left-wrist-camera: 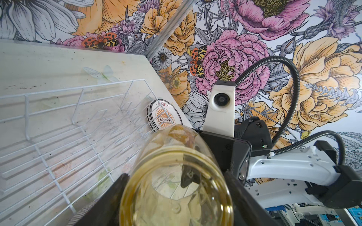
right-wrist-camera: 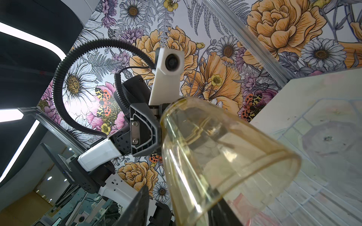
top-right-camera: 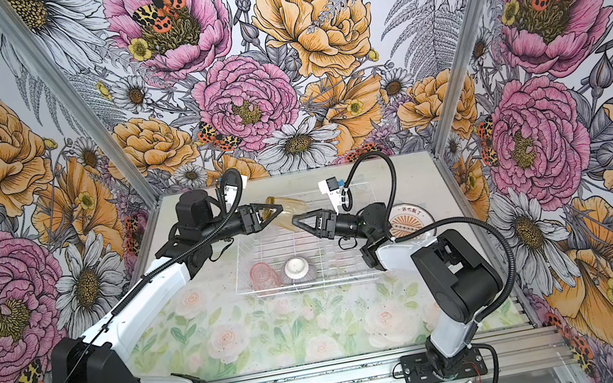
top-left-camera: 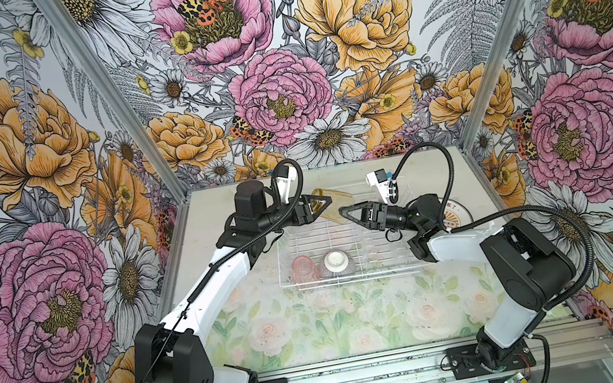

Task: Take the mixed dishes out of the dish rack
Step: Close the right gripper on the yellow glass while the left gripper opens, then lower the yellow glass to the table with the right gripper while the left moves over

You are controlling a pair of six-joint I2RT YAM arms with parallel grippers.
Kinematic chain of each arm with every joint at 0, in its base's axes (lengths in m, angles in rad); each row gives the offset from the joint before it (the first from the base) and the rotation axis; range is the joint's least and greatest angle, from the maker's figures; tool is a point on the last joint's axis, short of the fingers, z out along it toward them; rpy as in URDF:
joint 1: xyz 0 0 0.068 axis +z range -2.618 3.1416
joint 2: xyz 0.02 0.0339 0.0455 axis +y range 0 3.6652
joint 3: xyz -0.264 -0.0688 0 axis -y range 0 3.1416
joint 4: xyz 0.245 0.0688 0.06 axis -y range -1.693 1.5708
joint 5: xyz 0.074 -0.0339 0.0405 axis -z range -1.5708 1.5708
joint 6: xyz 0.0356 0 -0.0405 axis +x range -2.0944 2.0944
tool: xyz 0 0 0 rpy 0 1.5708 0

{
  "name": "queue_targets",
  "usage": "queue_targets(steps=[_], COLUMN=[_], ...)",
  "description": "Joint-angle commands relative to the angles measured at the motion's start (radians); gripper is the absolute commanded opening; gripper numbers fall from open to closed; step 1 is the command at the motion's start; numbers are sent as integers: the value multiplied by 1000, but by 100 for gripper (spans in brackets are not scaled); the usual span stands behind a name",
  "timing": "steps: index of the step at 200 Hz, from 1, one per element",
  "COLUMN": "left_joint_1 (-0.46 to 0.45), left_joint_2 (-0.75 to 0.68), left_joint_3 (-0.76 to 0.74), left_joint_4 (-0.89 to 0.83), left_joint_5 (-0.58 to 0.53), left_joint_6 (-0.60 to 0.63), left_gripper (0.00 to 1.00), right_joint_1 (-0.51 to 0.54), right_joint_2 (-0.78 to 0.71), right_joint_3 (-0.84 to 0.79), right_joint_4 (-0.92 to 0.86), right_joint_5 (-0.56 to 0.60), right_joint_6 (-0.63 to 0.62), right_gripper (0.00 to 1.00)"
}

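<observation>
Orange sunburst plate: 4 Chinese characters arched across upper part, above sunburst motif. In a top view they read roughly 该吃饭了. Strokes small, reading unsure.

Left wrist view, same plate: last 3 characters 吃飯了 clearer, dark on white. 1st character unclear.

Row of small marks in white band at sunburst centre: too small to read.

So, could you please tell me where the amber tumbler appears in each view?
Top view: amber tumbler, mid-frame, over the dish rack's far side.
Top view: tumbler, same place.
Left wrist: tumbler fills the foreground.
Right wrist: tumbler close up, mid-frame.
Shared landmark: the rack.
</observation>
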Motion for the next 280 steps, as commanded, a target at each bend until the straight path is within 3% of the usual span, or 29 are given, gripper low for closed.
queue_targets(steps=[1,29,57,79,115,130,151,170,204,221,237,263,280], left_joint_1=[-1,-5,-12,-21,-39,-47,-57,-78,-107,-124,-146,-166,-174], left_joint_2=[-3,-1,5,1,-87,-130,-192,-252,-312,-304,-282,-237,-217], left_joint_3=[-9,-23,-24,-26,-17,1,31,43,35,29,26,16,-3], left_joint_4=[45,77,84,83,-49,-137,-277,-409,-599,-680,-745,-805,-805], left_joint_5=[34,37,45,40,-99,-147,-251,-408,-693,-795,-878,-930,-931], left_joint_6=[-10,-27,-29,-23,98,149,218,274,306,309,309,299,290], left_gripper=[45,44,44,47,72,77,83,90,91,90,89,89,90], right_joint_1=[4,7,9,9,-3,-5,8,43,148,263,365,561,661], right_joint_2=[22,31,28,18,-37,-110,-284,-405,-573,-619,-636,-645,-654], right_joint_3=[55,81,85,82,61,59,114,226,332,367,395,417,400], right_joint_4=[104,102,103,101,34,-171,-773,-1298,-1805,-2017,-2216,-2471,-2546], right_joint_5=[23,35,37,38,32,31,121,317,671,869,991,1108,1093], right_joint_6=[6,13,17,20,-18,-148,-516,-812,-1018,-1038,-982,-816,-713], right_gripper=[36,12,0,0,0,0,0,0,0,0,0,0,0])
